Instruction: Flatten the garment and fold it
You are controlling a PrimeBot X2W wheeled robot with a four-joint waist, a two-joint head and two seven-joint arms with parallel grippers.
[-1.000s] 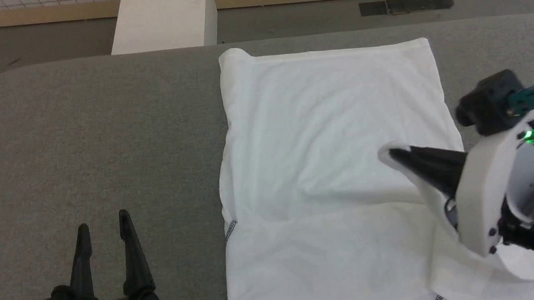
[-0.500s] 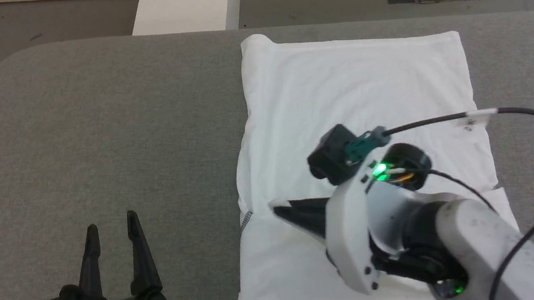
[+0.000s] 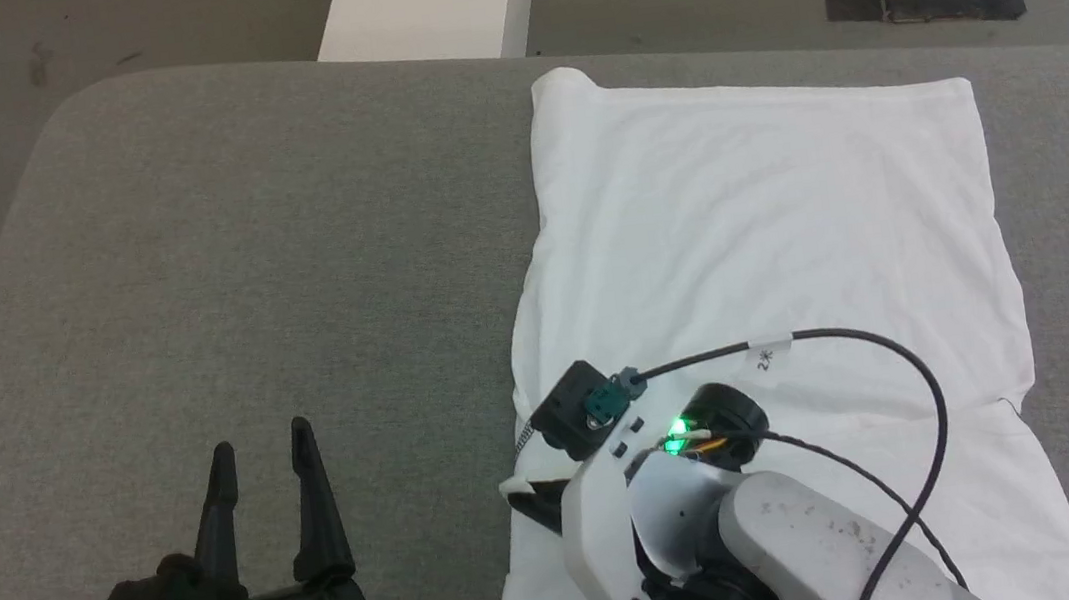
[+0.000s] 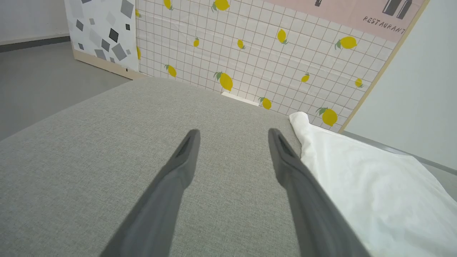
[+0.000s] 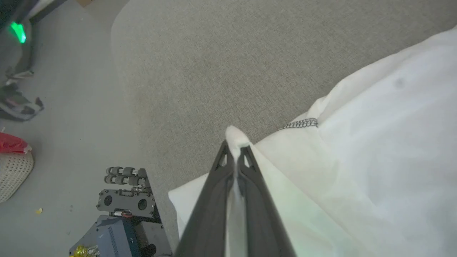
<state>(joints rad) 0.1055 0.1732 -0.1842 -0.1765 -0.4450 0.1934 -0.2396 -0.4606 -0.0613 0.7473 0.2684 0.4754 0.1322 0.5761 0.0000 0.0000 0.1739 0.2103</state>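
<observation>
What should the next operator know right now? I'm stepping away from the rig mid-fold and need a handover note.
Left gripper: open, holding nothing, over bare table to the left of the garment.
Right gripper: shut on a pinch of the garment's fabric, at the garment's left edge near the dark-stitched seam.
Done: the garment's far part lies flat as a neat rectangle on the table.
Left: lay down and release the pinched fold, smooth it, then probably fold the length over.
</observation>
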